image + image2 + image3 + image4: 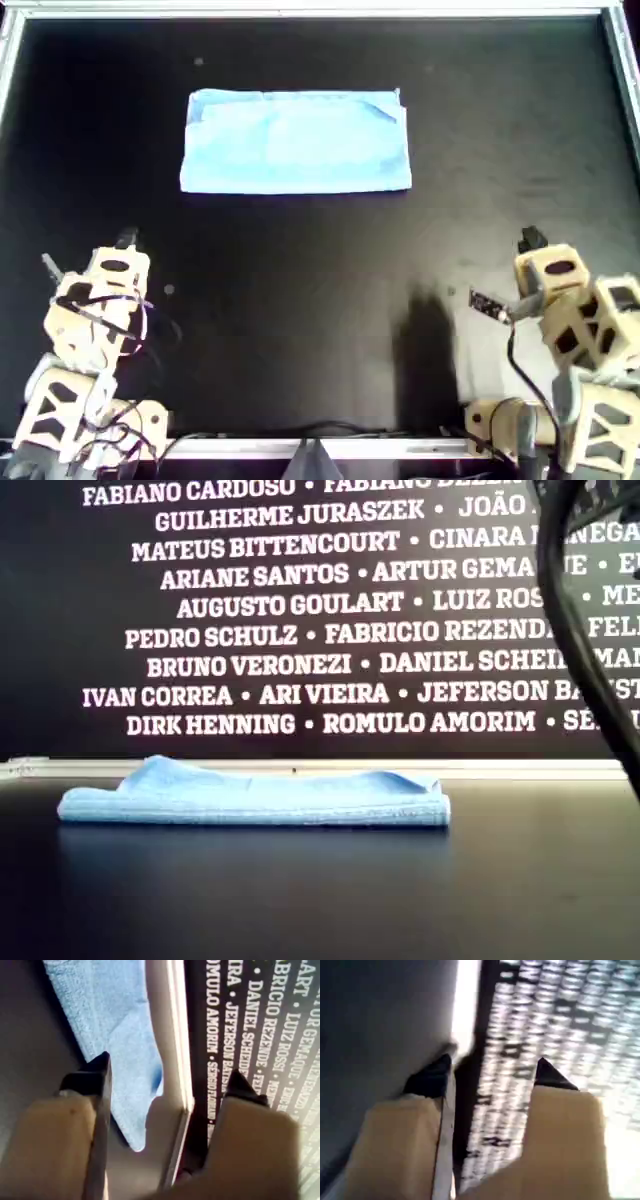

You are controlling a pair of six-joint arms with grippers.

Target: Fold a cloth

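Observation:
The light-blue cloth (296, 142) lies flat as a wide folded rectangle on the far middle of the black table in the overhead view. From the side, the cloth (260, 795) is a low layered strip. My left gripper (127, 240) sits near the overhead view's lower left, well short of the cloth, and is open and empty. The left wrist view looks past its gripper (169, 1067) at the cloth (115, 1025). My right gripper (531, 240) is at the overhead view's lower right, also open with nothing in it. In its wrist view the right gripper (492, 1064) faces the table's edge, with no cloth visible.
A metal rim (300, 12) frames the black table. Behind it stands a dark wall with white printed names (300, 630). A small dark tag (487, 305) hangs by the right arm. A black cable (590, 630) crosses the exterior view's right.

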